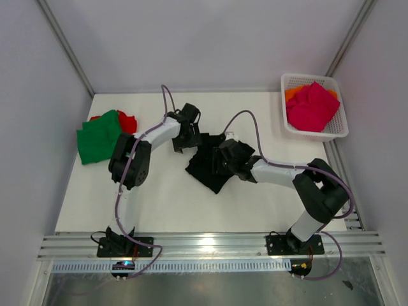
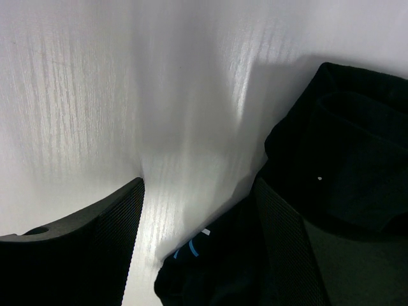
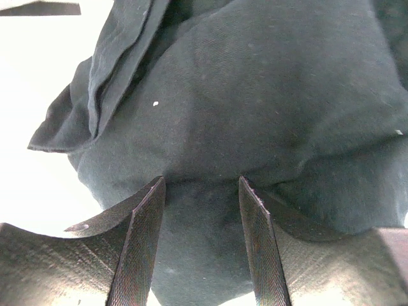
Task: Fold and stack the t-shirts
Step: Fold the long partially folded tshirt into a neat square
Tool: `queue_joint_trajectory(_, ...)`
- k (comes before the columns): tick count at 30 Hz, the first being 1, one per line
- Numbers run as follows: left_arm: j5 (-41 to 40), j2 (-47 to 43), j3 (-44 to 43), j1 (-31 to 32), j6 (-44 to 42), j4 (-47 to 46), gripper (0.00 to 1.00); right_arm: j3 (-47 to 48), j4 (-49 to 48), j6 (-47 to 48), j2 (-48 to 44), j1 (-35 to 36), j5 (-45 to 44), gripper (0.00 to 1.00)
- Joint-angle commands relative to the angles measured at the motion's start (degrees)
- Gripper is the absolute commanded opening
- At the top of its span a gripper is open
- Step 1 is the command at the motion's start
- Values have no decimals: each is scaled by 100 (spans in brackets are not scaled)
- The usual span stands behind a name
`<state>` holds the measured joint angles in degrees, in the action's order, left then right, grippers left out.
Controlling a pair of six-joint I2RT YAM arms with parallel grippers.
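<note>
Though crumpled, magenta t-shirt (image 1: 312, 106) inside basket (image 1: 306, 77)

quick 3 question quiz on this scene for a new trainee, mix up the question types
1. True or false: the black t-shirt lies on the table, outside the white basket.
2. Which shirt lies on top in the basket? A green, B magenta-pink, C black.
3. Fill in: the green t-shirt partly covers a ___ one.

Key:
1. True.
2. B, the magenta-pink t-shirt.
3. Red: the red t-shirt shows at its far edge.
</note>
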<state>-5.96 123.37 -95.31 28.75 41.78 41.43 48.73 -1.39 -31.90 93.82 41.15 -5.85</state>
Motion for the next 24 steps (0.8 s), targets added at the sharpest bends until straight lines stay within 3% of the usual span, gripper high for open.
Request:
queue_joint_trajectory(1,-28,12,-400,43,-47,5,73,-21,-178,-132,127,148,5,54)
queue_joint_trajectory(12,-125,-59,-717,43,-135,243,73,128,-186,-176,294,253,-22,54)
queue_joint_trajectory(24,-345,-103,-463,43,-320,383,73,321,-204,-290,418,324,-101,54)
